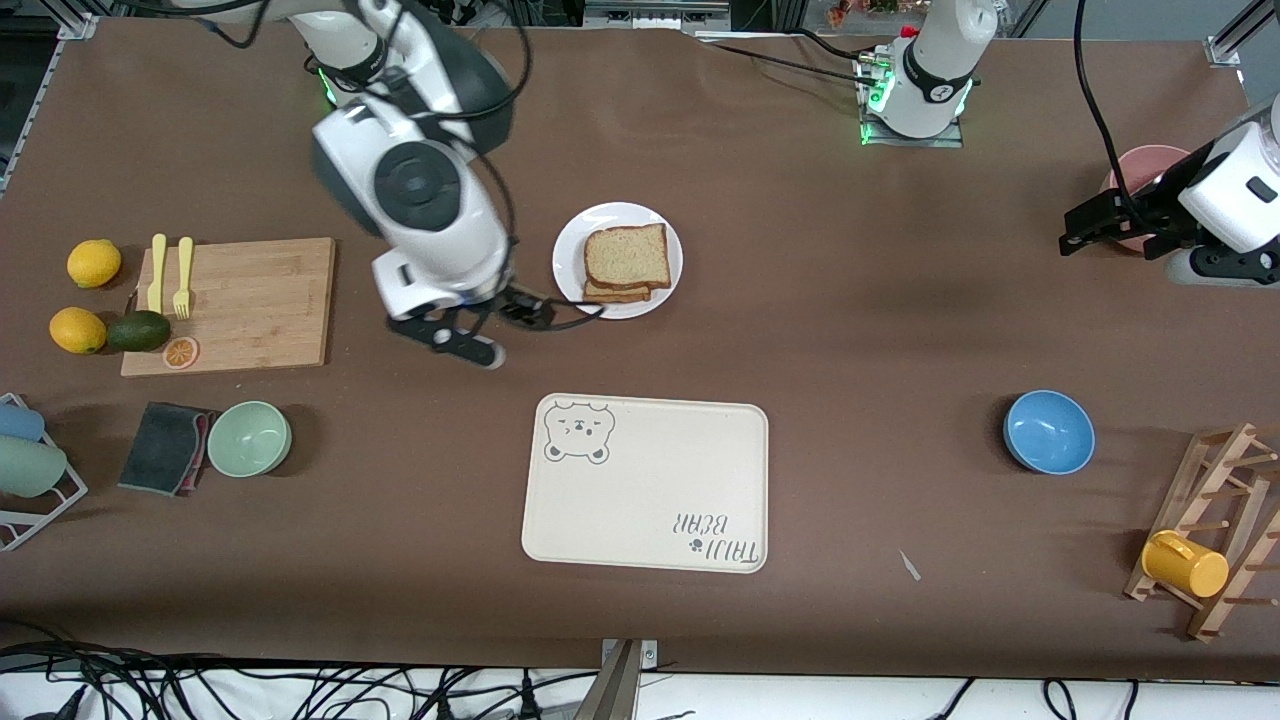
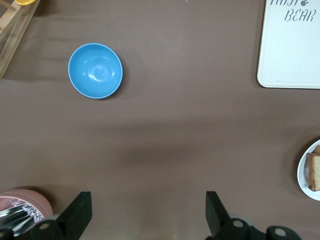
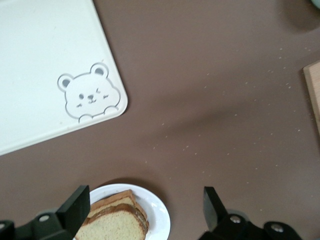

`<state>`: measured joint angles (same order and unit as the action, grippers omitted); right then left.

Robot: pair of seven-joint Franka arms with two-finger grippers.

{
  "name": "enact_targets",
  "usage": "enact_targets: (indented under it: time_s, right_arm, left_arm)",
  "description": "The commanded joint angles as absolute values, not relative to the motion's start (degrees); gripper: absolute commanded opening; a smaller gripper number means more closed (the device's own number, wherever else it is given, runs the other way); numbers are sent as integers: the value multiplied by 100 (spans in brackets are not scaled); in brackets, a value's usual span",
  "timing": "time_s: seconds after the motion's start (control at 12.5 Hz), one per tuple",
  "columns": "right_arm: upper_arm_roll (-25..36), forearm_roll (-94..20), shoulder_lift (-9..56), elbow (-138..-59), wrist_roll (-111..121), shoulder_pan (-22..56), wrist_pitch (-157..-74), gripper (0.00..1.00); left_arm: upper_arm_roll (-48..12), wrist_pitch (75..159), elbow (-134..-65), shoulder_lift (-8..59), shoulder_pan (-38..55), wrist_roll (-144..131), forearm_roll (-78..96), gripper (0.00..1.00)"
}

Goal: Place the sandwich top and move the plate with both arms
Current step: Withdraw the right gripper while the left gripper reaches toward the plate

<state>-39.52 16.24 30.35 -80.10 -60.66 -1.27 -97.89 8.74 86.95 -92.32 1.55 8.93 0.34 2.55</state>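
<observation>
A cream tray (image 1: 645, 483) with a bear drawing lies near the front camera. Toward the left arm's end sit a blue bowl (image 1: 1048, 431) and a wooden rack (image 1: 1215, 530); toward the right arm's end, a cutting board (image 1: 232, 305), lemons (image 1: 93, 263) and a green bowl (image 1: 249, 438).

Two white jointed robot arms with glossy shells are seen. A dark grey round joint cap is set in the right arm (image 1: 425, 190), and black cables are draped along both. Green lights glow at each base. The left arm (image 1: 1235, 190) ends in a black two-finger gripper (image 1: 1085, 228); the right gripper (image 1: 495, 325) is black too, with screws visible.
</observation>
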Motion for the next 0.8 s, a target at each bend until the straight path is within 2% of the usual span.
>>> enact_targets:
  time_s: [0.0,0.16,0.24,0.48,0.56,0.72]
  right_arm:
    - [-3982,1442,2725,-8121,-5733,-578,-9738,100]
    - [-3955,1441,2558,-8121,-5092,-904,-9677,100]
    - [-3885,1441,2479,-8034,-4845,-957,-9398,100]
    - [-3079,1232,1725,-8024,-3344,-958,-9123,100]
    - [-2624,665,1427,-8129,-3035,-915,-9106,100]
    - [-1989,124,1274,-8192,-2298,-879,-8844,100]
  left_arm:
    - [599,8657,-9412,167,773,35,413,100]
    - [519,8675,-9597,176,782,35,395,100]
    - [519,8684,-9632,228,782,44,387,100]
    - [519,8727,-9808,255,773,62,387,100]
    - [519,8858,-9861,333,773,53,387,100]
    - [397,9593,-10360,352,817,53,404,100]
